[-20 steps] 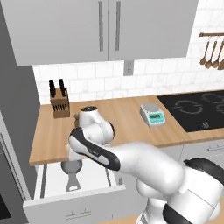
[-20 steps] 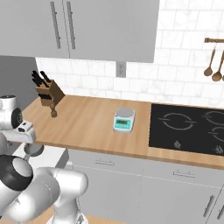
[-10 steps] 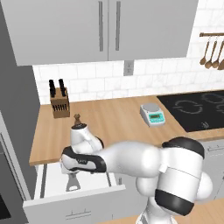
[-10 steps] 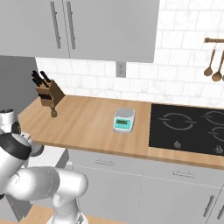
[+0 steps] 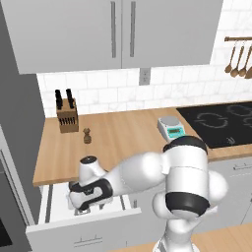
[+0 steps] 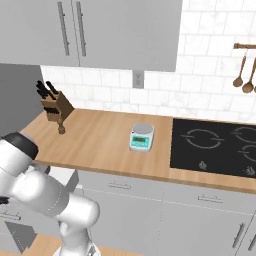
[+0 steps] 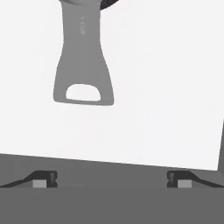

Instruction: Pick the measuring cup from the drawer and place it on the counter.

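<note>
The gripper [image 7: 112,179] hung with jaws spread wide and empty just above the measuring cup [image 7: 82,61], which lay on the white floor of the open drawer [image 5: 83,221] below the counter [image 5: 123,138].

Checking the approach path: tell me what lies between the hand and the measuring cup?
Bare white drawer floor, in the hand view, separates the open hand from the measuring cup handle.
</note>
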Motion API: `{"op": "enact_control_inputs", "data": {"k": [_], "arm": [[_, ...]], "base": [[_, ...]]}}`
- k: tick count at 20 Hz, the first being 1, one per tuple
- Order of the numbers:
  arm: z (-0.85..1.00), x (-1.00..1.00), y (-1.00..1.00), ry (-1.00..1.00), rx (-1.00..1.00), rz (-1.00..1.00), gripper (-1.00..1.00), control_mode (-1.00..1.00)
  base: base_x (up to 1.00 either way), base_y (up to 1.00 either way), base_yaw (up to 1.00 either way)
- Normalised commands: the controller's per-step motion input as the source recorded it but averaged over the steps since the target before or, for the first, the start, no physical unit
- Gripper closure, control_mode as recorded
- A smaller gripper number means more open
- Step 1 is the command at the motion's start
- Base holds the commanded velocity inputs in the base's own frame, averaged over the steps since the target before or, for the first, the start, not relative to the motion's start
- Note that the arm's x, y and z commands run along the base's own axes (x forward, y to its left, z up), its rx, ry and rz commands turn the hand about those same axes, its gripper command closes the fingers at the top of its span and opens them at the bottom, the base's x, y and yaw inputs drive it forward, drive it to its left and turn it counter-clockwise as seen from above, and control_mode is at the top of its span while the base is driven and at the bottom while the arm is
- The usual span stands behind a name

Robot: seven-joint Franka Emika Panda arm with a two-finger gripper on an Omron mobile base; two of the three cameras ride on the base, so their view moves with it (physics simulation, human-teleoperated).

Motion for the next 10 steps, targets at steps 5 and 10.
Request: {"op": "enact_control_inputs", "data": {"k": [5,10], "arm": [[-0.19,0.11,0.11,0.03,0.0,0.0,-1.0,-1.0],[-0.25,-0.03,0.09,0.0,0.0,0.0,-1.0,-1.0]], "base": [[0.0,0.0,0.0],[0.0,0.0,0.0]]}}
